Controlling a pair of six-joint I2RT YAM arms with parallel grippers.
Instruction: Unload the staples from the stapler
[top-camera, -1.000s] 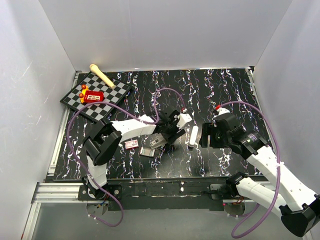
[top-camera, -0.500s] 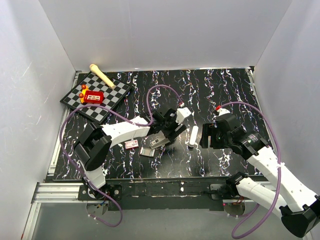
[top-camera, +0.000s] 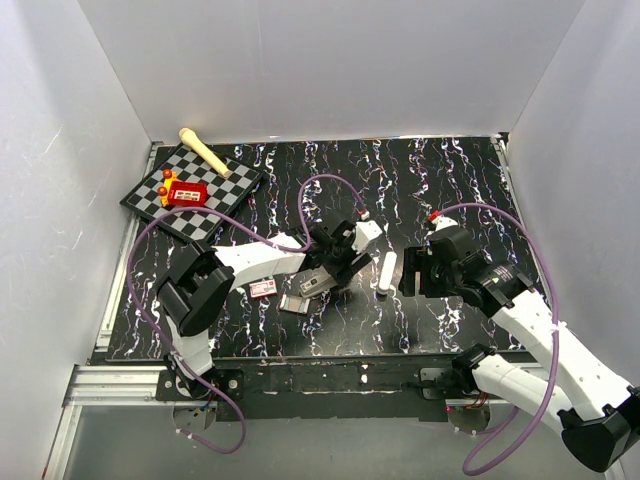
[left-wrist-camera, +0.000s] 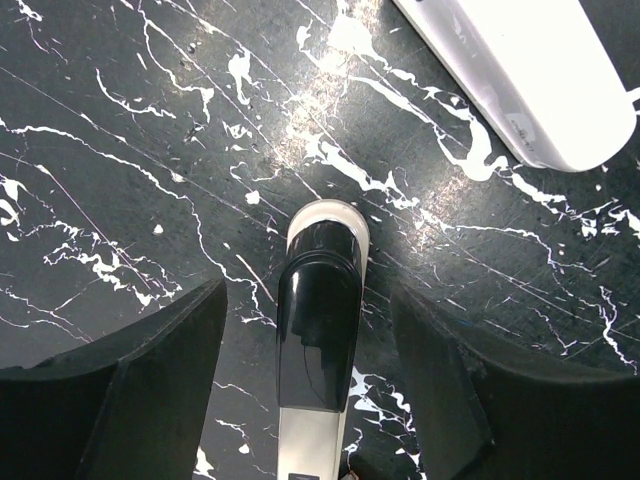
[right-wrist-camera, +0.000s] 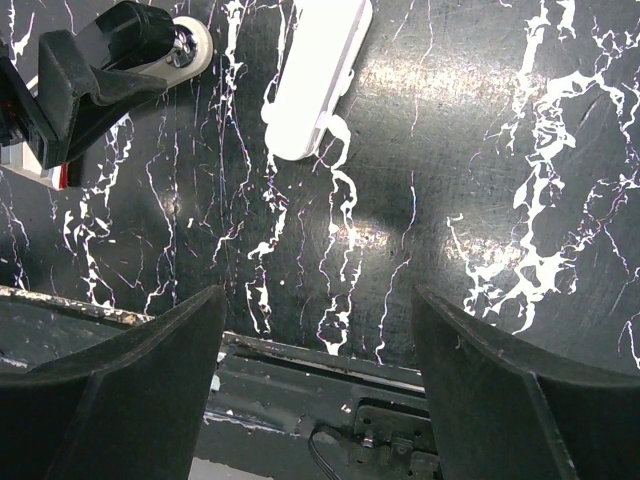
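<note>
The stapler (top-camera: 306, 287), slim and grey-silver with a glossy dark top, lies on the black marbled table. In the left wrist view the stapler (left-wrist-camera: 320, 330) lies lengthwise between my left gripper's fingers. My left gripper (top-camera: 332, 266) (left-wrist-camera: 310, 300) is open, with a gap on each side of the stapler. No staples strip shows in any view. My right gripper (top-camera: 412, 272) (right-wrist-camera: 318, 300) is open and empty, held over the table to the right of the stapler.
A white stick (top-camera: 386, 272) (right-wrist-camera: 315, 80) (left-wrist-camera: 520, 70) lies between the two grippers. A small red-and-white box (top-camera: 263, 288) lies left of the stapler. A chessboard (top-camera: 215, 195) with a red item and a wooden stick (top-camera: 205, 150) are at the back left.
The left arm's elbow swung out to the left, and its gripper shifted slightly while staying over the stapler. The right arm has not moved.
</note>
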